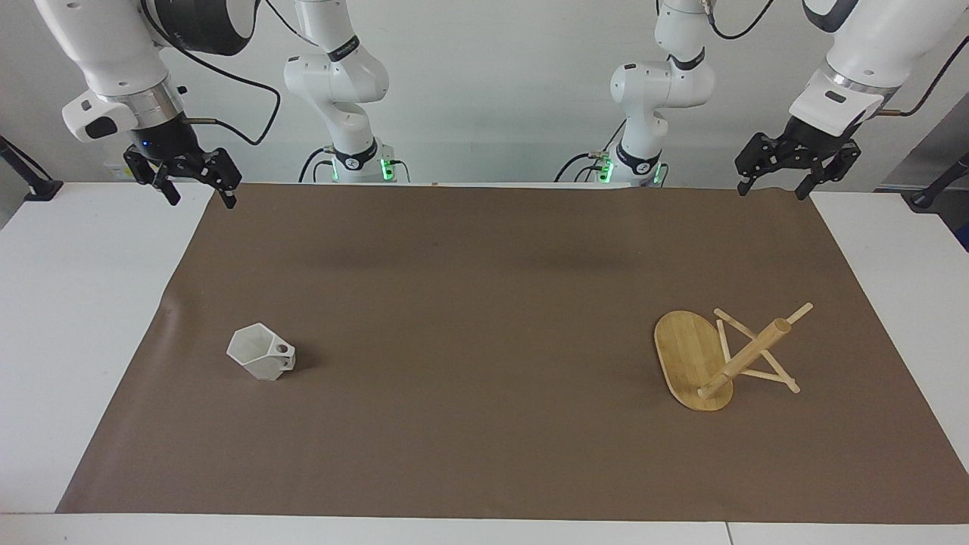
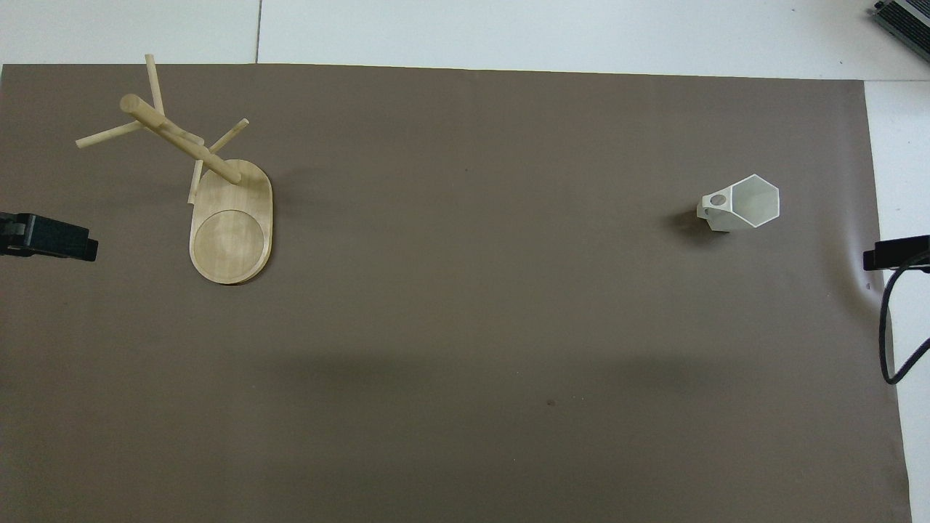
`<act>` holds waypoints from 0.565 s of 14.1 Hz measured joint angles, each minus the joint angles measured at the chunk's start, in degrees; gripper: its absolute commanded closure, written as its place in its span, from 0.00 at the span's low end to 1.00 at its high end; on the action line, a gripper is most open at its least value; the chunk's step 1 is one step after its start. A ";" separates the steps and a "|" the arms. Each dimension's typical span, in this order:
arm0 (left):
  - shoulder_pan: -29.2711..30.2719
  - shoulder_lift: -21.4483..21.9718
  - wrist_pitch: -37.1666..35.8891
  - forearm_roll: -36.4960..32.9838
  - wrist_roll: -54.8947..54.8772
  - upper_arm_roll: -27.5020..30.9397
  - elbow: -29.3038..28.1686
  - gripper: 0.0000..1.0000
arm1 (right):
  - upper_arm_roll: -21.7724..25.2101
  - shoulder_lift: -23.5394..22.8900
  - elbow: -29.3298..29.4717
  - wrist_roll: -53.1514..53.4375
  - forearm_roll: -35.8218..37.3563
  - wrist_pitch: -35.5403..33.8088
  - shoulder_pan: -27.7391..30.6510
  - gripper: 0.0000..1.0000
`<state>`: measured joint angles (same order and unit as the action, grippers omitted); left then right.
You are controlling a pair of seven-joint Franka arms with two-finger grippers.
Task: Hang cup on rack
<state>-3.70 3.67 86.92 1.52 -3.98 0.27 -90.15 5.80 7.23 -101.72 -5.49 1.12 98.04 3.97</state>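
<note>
Both arms waiting; left gripper [image 1: 776, 179] & right gripper [image 1: 193, 184] hanging w/ fingers spread, holding nothing. White faceted cup [image 1: 261, 352] sitting upright, bamboo mug tree [image 1: 693, 362] standing, well apart on brown mat [image 1: 484, 265].

The tabletop [image 1: 98, 341] is seen from high up across from the robots in the facing view. In the overhead view it is looked down on steeply from the robots' end. The brown mat [image 1: 484, 318] [image 2: 465, 305] is shared, turned half around.
</note>
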 measured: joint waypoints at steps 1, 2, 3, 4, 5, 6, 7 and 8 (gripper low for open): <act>0.00 0.00 0.00 0.00 0.00 0.00 -0.03 0.00 | 0.00 0.00 -0.07 0.00 0.00 0.00 0.00 0.00; 0.00 0.00 0.00 0.00 0.00 0.00 -0.05 0.00 | 0.00 0.00 -0.13 0.00 0.00 0.00 0.00 0.00; 0.00 0.00 0.00 0.00 0.00 0.00 -0.06 0.00 | 0.00 0.00 -0.16 0.00 0.00 0.01 0.00 0.00; 0.00 0.00 0.00 0.00 0.00 0.00 -0.07 0.00 | 0.00 0.00 -0.17 0.00 0.00 0.10 0.00 0.00; 0.00 0.00 0.00 0.00 0.00 0.00 -0.08 0.00 | 0.00 0.00 -0.21 0.00 0.00 0.67 0.00 0.00; 0.00 0.00 0.00 0.00 0.00 0.00 -0.08 0.00 | 0.00 -0.01 -0.30 0.00 0.00 1.80 0.00 0.00; 0.00 0.01 0.00 0.00 0.00 0.00 -0.08 0.00 | 0.00 -0.06 -0.39 0.00 0.00 2.50 0.00 0.00; 0.00 0.01 0.00 0.00 0.00 0.00 -0.08 0.00 | 0.00 -0.11 -0.44 0.00 0.00 2.90 0.00 0.00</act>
<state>-3.70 3.69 86.92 1.52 -3.98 0.27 -90.23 5.80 7.12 -102.16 -5.49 1.12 100.94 3.98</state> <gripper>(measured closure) 0.000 0.000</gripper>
